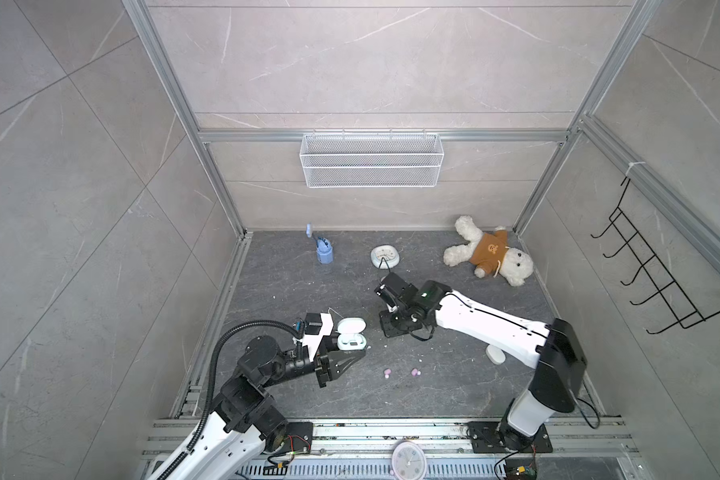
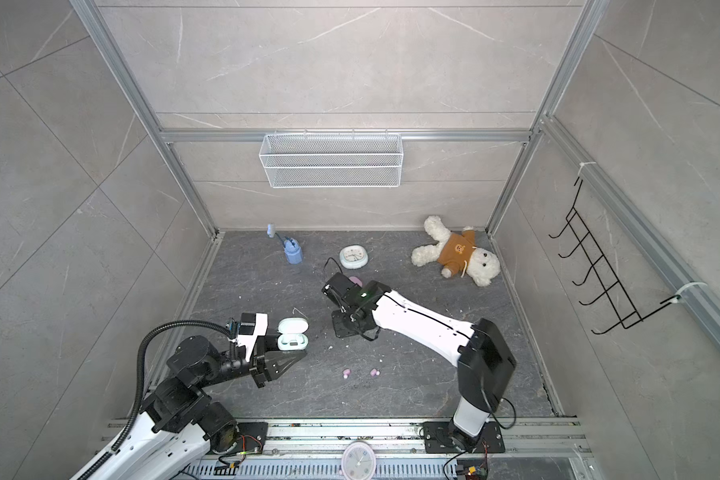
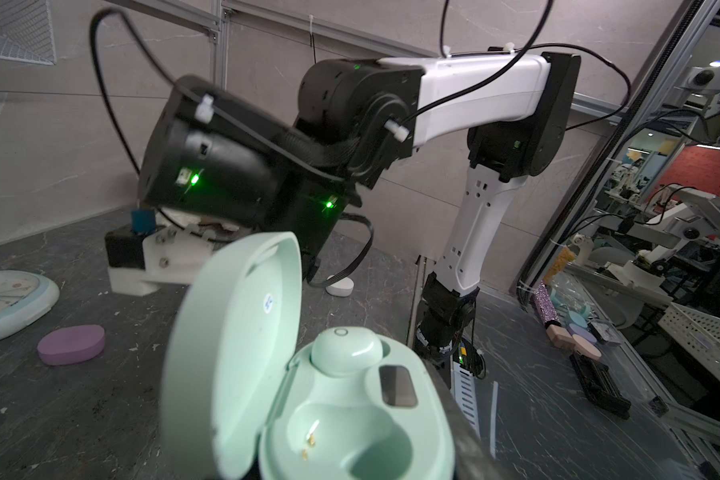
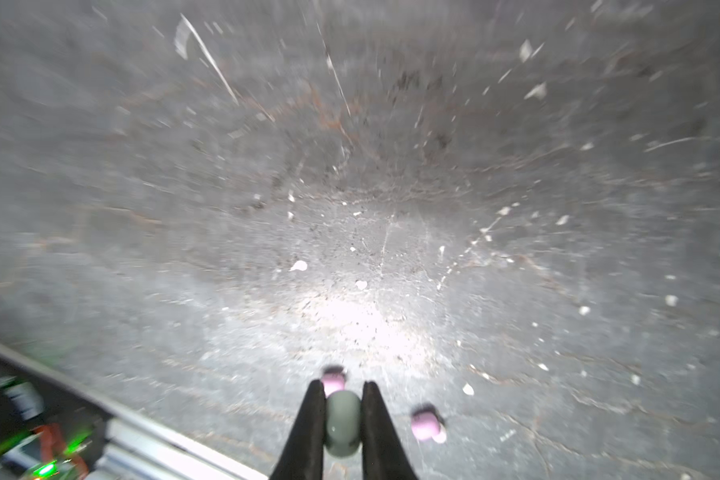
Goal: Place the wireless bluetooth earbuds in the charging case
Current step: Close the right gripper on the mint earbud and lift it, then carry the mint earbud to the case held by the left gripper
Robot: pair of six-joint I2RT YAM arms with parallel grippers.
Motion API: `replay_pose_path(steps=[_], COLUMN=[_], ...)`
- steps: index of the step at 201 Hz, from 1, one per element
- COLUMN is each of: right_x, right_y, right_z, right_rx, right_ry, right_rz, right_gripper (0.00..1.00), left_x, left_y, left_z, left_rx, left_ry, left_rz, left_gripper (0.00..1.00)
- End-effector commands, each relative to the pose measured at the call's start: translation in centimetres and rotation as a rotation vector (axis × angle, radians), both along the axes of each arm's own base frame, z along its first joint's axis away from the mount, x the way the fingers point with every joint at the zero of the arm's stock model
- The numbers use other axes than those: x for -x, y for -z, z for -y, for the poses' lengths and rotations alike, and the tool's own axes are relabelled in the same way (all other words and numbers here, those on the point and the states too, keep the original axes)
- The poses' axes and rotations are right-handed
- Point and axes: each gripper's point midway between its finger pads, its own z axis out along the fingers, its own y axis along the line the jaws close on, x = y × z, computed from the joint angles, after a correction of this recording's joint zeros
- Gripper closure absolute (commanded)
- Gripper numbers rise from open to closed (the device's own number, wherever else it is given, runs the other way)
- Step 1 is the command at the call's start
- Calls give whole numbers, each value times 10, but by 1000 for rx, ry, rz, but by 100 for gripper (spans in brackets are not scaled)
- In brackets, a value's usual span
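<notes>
My left gripper (image 1: 356,349) is shut on the mint green charging case (image 1: 351,334), lid open, at the left of the floor in both top views. In the left wrist view the charging case (image 3: 350,415) holds one mint earbud (image 3: 346,351) in its far socket. The near socket is bare, with gold pins showing. My right gripper (image 4: 342,388) is shut on a second mint earbud (image 4: 342,424), above the floor. Two pink earbuds (image 1: 387,372) (image 1: 415,372) lie on the floor between the arms, and the right wrist view shows them as pink earbuds (image 4: 333,380) (image 4: 425,424) just beyond the fingers.
A pale blue clock (image 1: 385,256), a blue bottle (image 1: 324,249) and a teddy bear (image 1: 489,253) lie at the back. A purple case (image 3: 71,344) rests near the clock; a white case (image 1: 495,355) sits under the right arm. White crumbs dot the floor. A pink clock (image 1: 408,459) sits on the front rail.
</notes>
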Motion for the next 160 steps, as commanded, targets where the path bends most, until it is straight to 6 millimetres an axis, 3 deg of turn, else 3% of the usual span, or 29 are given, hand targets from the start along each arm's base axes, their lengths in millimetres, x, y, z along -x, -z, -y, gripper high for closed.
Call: replay_pose_path(steps=[1, 44, 85, 106, 160], right_x=[4, 15, 32, 40, 50], right_y=[-46, -132, -196, -219, -247], right_z=[11, 26, 33, 34, 20], right_rx=[-108, -328, -489, -572, -719], right_ry=[59, 77, 56, 46, -7], right_rz=[67, 209, 267, 283, 271], right_gripper=[89, 89, 90, 90, 90], left_x=[-7, -29, -46, -53, -63], left_y=[-25, -33, -38, -43, -53], left_z=[7, 29, 53, 64, 84], left_rx=[70, 103, 112, 124, 180], left_ry=[6, 29, 83, 118, 193], left_rz=[136, 175, 194, 205, 226], left_gripper=[83, 83, 83, 83, 83])
